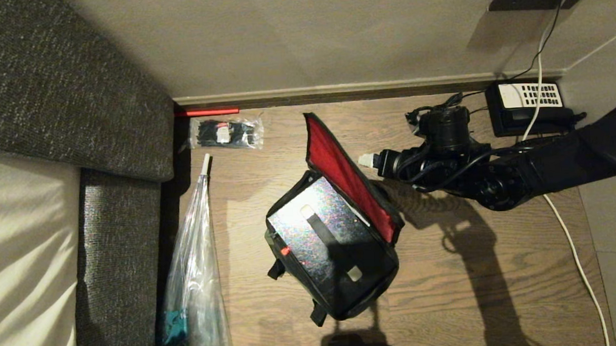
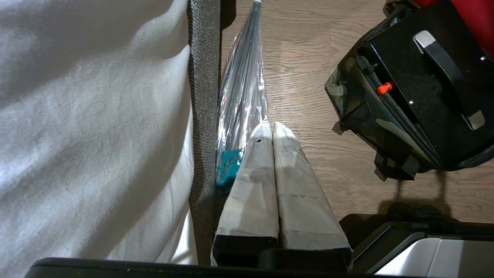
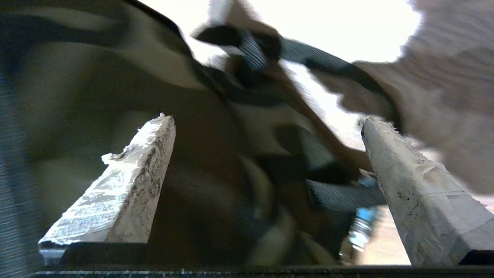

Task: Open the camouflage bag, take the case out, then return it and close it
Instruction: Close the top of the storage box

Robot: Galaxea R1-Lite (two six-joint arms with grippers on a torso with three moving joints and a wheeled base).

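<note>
The camouflage bag (image 1: 346,305) stands open on the wooden floor, its red-lined lid (image 1: 339,166) raised and leaning to the right. Inside it lies the case (image 1: 316,236), black with a strap handle, and beside it on the bag's rim is a small red pull (image 1: 284,251). My right gripper (image 1: 368,162) is just behind the raised lid, on its outer side. In the right wrist view this gripper (image 3: 266,119) is open, with the camouflage fabric (image 3: 115,77), black straps and a light-blue clip (image 3: 362,224) close between the fingers. My left gripper (image 2: 273,125) is shut and parked beside the sofa; the bag (image 2: 370,119) and case (image 2: 420,96) lie to its side.
A grey sofa (image 1: 71,90) fills the left. A clear plastic bag with an umbrella (image 1: 194,263) lies along it. A small packet of black items (image 1: 226,132) and a red stick (image 1: 207,112) sit by the wall. A black telephone (image 1: 528,106) and white cable (image 1: 576,254) are at right.
</note>
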